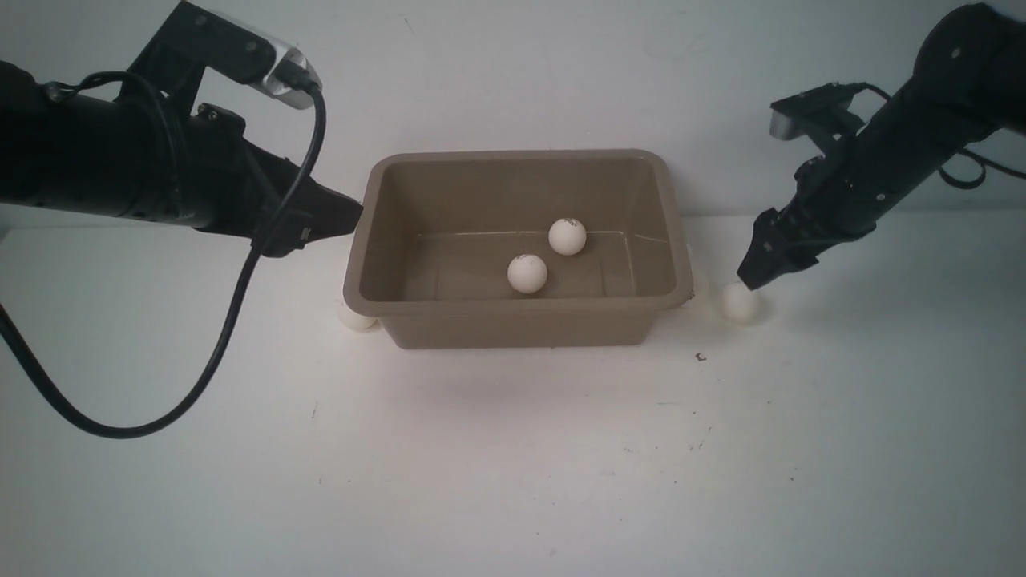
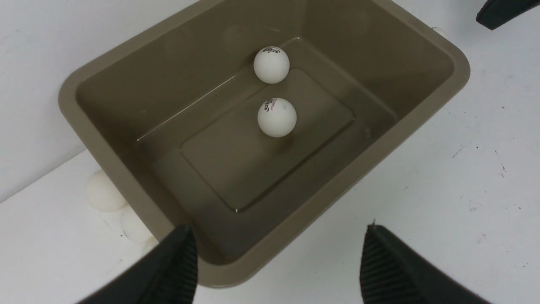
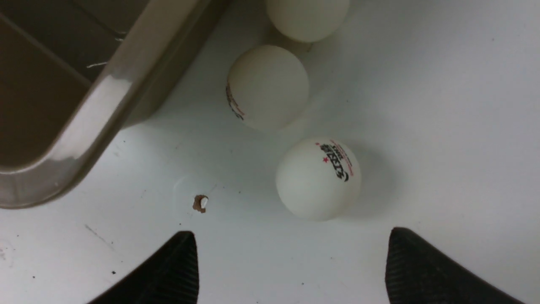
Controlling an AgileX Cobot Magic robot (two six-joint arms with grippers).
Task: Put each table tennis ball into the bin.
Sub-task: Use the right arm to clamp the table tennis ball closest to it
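The left gripper (image 1: pixel 349 216) hangs empty, jaws standing well apart, right at the left rim of the bin (image 1: pixel 513 156). Ahead of it and below, two balls (image 1: pixel 527 273) lie on the bin's floor, near each other but apart, so part of the job looks done. Almost beneath it, outside balls (image 2: pixel 103 192) sit on the table (image 1: pixel 513 465), tucked against the bin's wall, probably awkward to reach. The bin stands mouth up, its long axis running from one gripper across to the other.

The right gripper (image 3: pixel 291 236), wide and empty, hovers with a marked ball (image 3: pixel 318 177) just ahead of its tips, print turned up, not touching. I'd judge it lined up for a pick. Beyond sit a second ball (image 3: pixel 268 86) and a third ball (image 3: pixel 308 17); being round, none has a long axis.
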